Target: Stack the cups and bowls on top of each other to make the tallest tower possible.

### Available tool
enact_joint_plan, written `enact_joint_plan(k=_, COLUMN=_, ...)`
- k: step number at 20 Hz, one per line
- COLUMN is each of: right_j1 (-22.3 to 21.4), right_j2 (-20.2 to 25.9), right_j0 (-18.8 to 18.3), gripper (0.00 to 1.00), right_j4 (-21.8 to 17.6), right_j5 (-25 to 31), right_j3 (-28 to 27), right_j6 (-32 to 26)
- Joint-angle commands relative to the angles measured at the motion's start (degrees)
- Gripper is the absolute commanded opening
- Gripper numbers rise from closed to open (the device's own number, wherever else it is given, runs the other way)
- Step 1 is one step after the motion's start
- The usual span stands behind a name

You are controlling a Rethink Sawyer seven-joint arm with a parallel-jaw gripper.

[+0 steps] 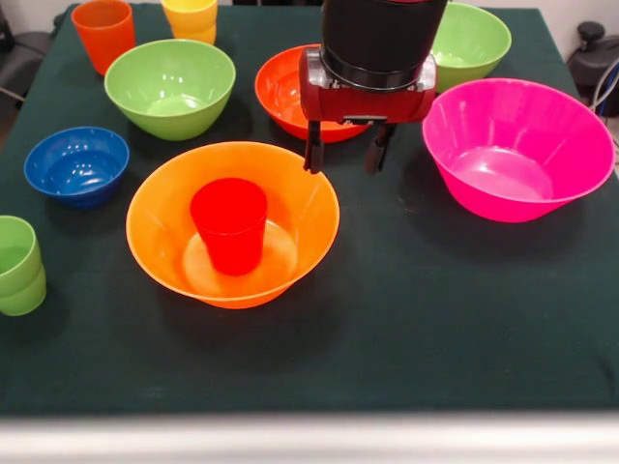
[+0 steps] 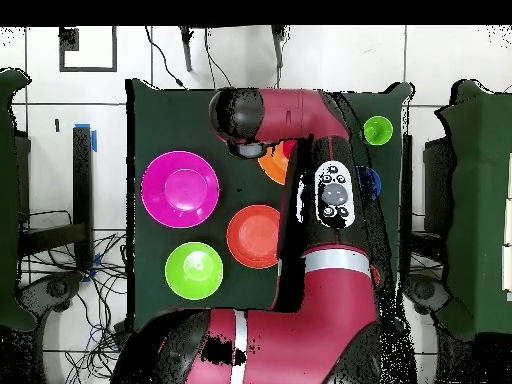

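The jaws of the gripper (image 1: 348, 155) are seen spread apart and empty, hanging just to the right of the large orange bowl (image 1: 160, 227). Nearest in the front view, stacked light green cups (image 1: 17, 266) are found at the tabletop's (image 1: 406, 338) edge. A red cup (image 1: 230, 224) stands upright inside the orange bowl. Farther back, the small blue bowl (image 1: 75, 166) and the large pink bowl (image 1: 527, 150) are placed. The cups are judged light, stiff and slippery; a hold across the rim is advised.
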Motion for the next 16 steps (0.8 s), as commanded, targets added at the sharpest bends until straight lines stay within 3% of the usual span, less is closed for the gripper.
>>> enact_joint_plan(k=1, right_j1=0.20, right_j2=1.15, right_j0=0.47, gripper=1.00, right_j4=0.16, right_j5=2.85, right_j3=7.59, right_j6=2.20)
enact_joint_plan(k=16, right_j1=0.73, right_j2=-0.84, right_j0=-0.55, gripper=1.00, right_j4=-2.39, right_j5=4.60, right_j3=6.23, right_j6=-1.86)
